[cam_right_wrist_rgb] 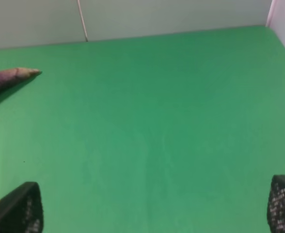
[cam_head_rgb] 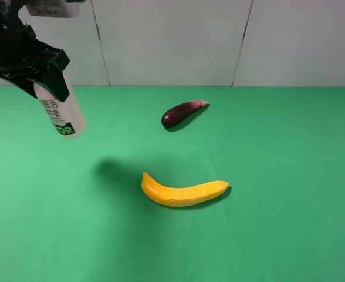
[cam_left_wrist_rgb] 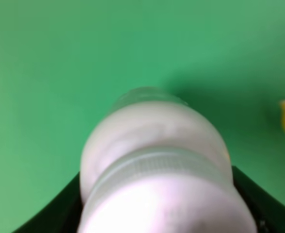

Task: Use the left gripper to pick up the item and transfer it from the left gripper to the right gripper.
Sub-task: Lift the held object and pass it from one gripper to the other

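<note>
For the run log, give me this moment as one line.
left gripper: shut on bottle, held above table | right gripper: jaws open, empty | handover: not yet done | banana, eggplant: on table

left arm (cam_head_rgb: 14, 47) is chunky matte black, grey-white module (cam_head_rgb: 52, 8) up top; right fingers (cam_right_wrist_rgb: 19, 208) black with dotted mesh texture

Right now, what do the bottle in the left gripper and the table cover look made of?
The bottle looks like white plastic, smooth and faintly glossy, with a printed label; the left wrist view shows fine moulded ridges round it. The table cover is probably matte green fabric or felt: no glare, soft shadows, though no weave is visible.
</note>
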Available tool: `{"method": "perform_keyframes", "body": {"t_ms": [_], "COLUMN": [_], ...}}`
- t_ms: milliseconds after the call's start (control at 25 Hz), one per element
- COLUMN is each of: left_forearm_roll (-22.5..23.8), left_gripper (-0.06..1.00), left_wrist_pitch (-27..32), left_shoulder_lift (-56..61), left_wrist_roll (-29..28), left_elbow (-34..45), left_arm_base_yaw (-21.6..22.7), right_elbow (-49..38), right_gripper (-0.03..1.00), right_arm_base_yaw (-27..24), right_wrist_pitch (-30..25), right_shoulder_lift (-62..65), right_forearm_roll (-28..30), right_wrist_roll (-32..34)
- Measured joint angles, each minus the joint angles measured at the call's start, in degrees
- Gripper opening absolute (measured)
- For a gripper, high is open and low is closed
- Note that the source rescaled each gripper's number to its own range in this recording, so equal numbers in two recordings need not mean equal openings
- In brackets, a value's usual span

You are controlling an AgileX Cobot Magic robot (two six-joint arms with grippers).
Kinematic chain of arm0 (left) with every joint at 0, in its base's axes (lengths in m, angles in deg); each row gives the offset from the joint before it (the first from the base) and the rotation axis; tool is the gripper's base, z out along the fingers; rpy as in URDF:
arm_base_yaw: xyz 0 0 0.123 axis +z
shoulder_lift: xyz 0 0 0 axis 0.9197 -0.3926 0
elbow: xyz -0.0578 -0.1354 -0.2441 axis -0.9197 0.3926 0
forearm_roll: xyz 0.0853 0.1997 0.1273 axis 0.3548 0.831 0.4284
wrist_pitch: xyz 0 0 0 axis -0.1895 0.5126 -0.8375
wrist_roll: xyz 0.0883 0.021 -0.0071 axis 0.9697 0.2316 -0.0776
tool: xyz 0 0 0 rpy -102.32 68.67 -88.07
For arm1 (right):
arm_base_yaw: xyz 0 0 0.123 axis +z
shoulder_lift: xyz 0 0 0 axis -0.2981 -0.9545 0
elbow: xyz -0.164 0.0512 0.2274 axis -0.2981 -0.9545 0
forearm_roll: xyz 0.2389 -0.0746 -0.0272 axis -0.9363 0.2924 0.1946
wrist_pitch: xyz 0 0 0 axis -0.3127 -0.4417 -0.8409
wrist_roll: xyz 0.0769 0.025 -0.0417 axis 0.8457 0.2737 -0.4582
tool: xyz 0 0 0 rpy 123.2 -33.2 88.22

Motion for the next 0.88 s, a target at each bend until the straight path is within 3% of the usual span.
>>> {"method": "perform_keyframes", "body": {"t_ms": [320, 680, 880], "left_forearm_roll": [-12.2, -29.0, -33.7], "left_gripper": [0.01, 0.01, 0.01], "left_wrist_pitch": [-0.9, -2.4, -2.4], "left_shoulder_lift": [0.0, 0.0, -0.5], "left_wrist_roll": [3.5, 11.8, 13.0], "left_elbow": [0.0, 0.0, 0.0], "left_arm_base_yaw": [0.0, 0.0, 0.0], "right_elbow": [0.0, 0.0, 0.0], "right_gripper": [1.0, 1.0, 1.0], "right_arm_base_yaw": [0.0, 0.0, 0.0], "right_wrist_pitch": [0.0, 0.0, 0.1], "right_shoulder_lift": [0.0, 0.0, 0.0], "right_forearm_roll": [0.0, 0.0, 0.0], "right_wrist_roll": [0.0, 0.0, 0.0]}}
